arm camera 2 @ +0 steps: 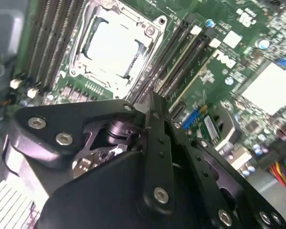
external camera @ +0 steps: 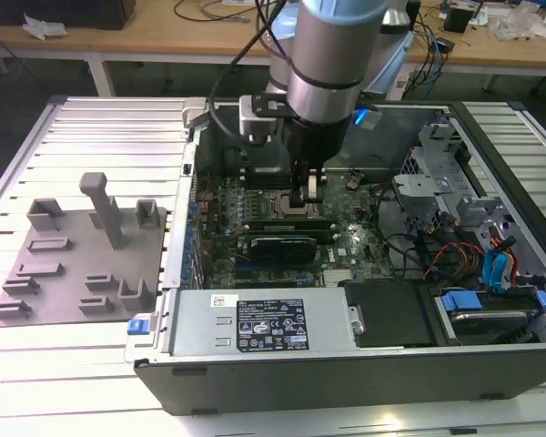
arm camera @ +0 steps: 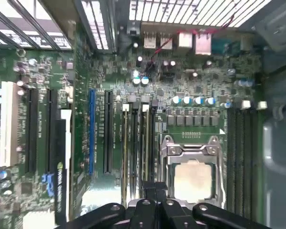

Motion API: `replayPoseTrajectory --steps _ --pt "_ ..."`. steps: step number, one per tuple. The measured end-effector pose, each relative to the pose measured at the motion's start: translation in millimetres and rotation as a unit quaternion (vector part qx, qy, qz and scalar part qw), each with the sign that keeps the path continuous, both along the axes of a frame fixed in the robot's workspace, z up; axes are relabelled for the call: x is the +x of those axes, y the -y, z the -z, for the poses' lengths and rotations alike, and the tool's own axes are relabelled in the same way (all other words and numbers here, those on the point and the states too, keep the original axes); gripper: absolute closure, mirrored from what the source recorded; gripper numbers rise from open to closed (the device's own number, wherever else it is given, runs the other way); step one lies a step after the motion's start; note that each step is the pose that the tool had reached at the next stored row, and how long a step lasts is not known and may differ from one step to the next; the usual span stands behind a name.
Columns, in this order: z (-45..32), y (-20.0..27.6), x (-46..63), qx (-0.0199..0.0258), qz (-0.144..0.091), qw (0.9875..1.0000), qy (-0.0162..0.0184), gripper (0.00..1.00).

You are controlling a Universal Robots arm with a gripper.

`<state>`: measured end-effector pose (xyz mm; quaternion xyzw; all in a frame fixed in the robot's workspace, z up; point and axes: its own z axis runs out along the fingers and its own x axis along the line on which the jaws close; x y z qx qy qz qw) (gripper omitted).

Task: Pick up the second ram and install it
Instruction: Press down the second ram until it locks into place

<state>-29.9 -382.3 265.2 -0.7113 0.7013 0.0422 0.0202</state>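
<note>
I read the end effector (external camera: 306, 202) as closed, fingers together, though whether it pinches the second ram (external camera: 298, 218) I cannot tell; that green stick lies directly beneath its tips, long axis along the slots (arm camera: 133, 143) beside the processor socket (arm camera: 193, 174).

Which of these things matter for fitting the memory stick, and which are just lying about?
Job: gripper, memory sticks in slots, circuit board.
Lying about: grey plastic tray, power box, coloured cables.
</note>
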Motion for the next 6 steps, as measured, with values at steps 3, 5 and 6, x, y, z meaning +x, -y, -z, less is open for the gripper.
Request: replayPoseTrajectory --steps 3,5,6 --pt "-8.9 0.0 0.0 0.0008 0.0 1.0 0.0001 0.92" --pt "-9.0 0.0 0.0 0.0007 0.0 1.0 0.0 0.92" --pt "-9.0 0.0 0.0 0.0007 0.0 1.0 0.0 0.92"
